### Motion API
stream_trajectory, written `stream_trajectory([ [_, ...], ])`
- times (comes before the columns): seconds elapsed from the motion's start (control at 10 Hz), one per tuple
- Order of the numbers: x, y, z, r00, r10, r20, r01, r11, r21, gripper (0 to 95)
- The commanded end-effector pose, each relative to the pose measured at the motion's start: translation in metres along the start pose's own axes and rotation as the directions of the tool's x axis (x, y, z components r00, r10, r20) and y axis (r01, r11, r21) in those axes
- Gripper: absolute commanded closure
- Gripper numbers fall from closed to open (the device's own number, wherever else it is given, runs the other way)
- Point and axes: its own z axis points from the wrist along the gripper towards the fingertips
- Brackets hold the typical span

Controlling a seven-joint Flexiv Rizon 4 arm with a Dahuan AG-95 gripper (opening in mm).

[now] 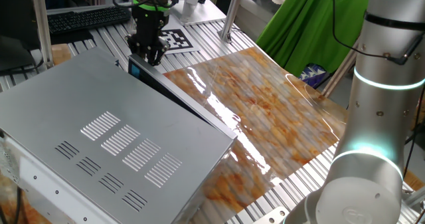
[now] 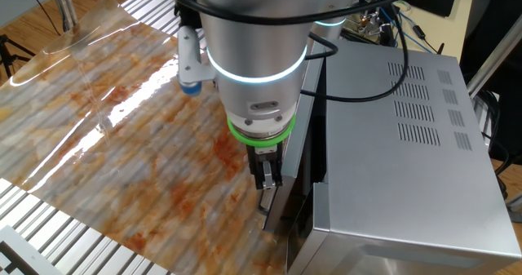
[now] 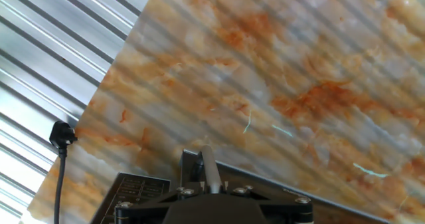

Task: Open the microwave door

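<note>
The microwave [image 1: 113, 137] is a big light-grey slotted box, also in the other fixed view [image 2: 408, 144]. Its door [image 1: 179, 94] is a long dark panel along the side facing the marbled board, with a blue patch at the far end. It also shows in the other fixed view [image 2: 312, 144]. My gripper [image 1: 149, 59] points down at that blue-patch end, fingers close together against the door's outer edge [image 2: 267, 201]. In the hand view the gripper [image 3: 209, 171] sits beside the dark control panel [image 3: 133, 187]. I cannot tell whether the fingers pinch the door.
A glossy orange-brown marbled board [image 1: 265, 98] lies in front of the door. Ribbed aluminium table [image 3: 40, 51] surrounds it. A black plug and cable [image 3: 62, 134] lie at the board's corner. Green cloth [image 1: 312, 24], a keyboard [image 1: 86, 18] and a printed tag [image 1: 178, 40] lie behind.
</note>
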Motion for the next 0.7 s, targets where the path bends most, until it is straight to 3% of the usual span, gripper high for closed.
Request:
stream_trajectory([
  [0.1,-0.0038,0.0000,-0.0012,1.000,-0.008,0.004,0.008,1.000,-0.011,95.0],
  [0.3,-0.0043,-0.0004,-0.0008,1.000,0.013,0.002,-0.013,1.000,-0.012,95.0],
  [0.5,-0.0036,-0.0002,-0.0007,0.997,0.073,-0.021,-0.073,0.997,-0.020,57.0],
  [0.6,-0.0038,-0.0011,-0.0017,0.998,0.067,-0.011,-0.067,0.998,-0.013,57.0],
  [0.7,-0.0048,-0.0008,-0.0028,0.997,0.070,-0.009,-0.070,0.997,-0.019,38.0],
])
